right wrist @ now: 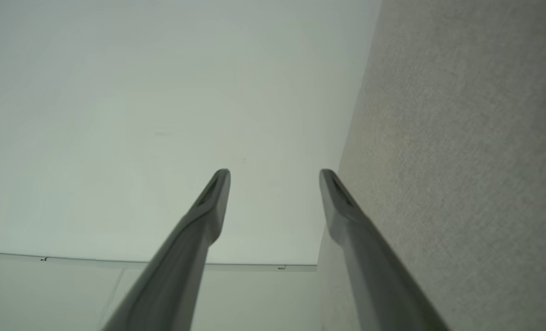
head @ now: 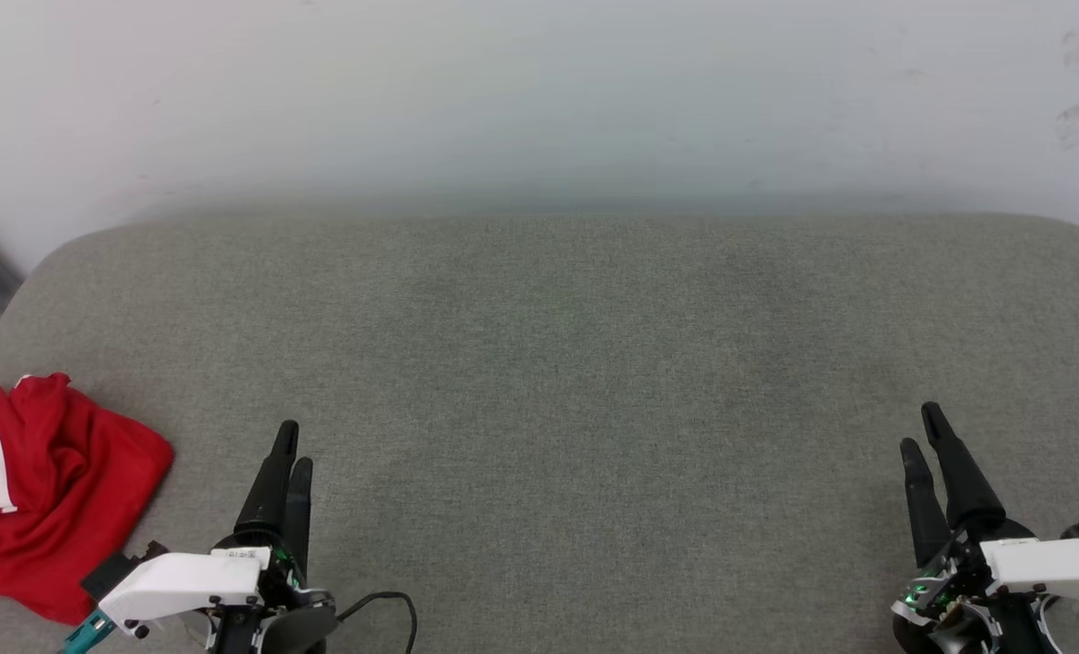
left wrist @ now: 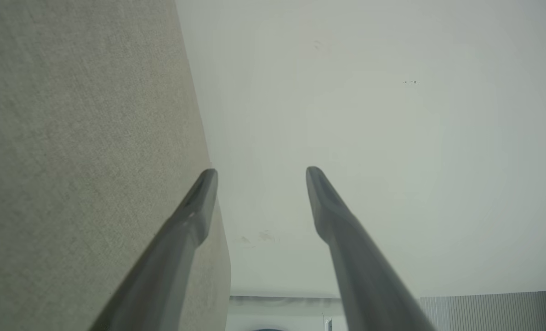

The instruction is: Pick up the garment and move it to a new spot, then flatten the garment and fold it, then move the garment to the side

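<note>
- The grey cushion (head: 539, 381) lay bare across its middle, apparently the room the job needed.
- The garment (head: 49, 490) sat crumpled in a red heap at the cushion's near left corner, a white, red-striped trim showing at its left edge. Nothing gripped it.
- The left gripper (head: 294, 445) hovered just right of the heap, fingers spread and empty.
- The right gripper (head: 919, 427) waited by the near right corner, likewise spread and empty.
- Judged stage: the first pick-up, not yet begun. The next move likely called for the left gripper to swing across and pinch a fold.
- No lettering was readable; a small label on the left wrist was too small to read.
</note>
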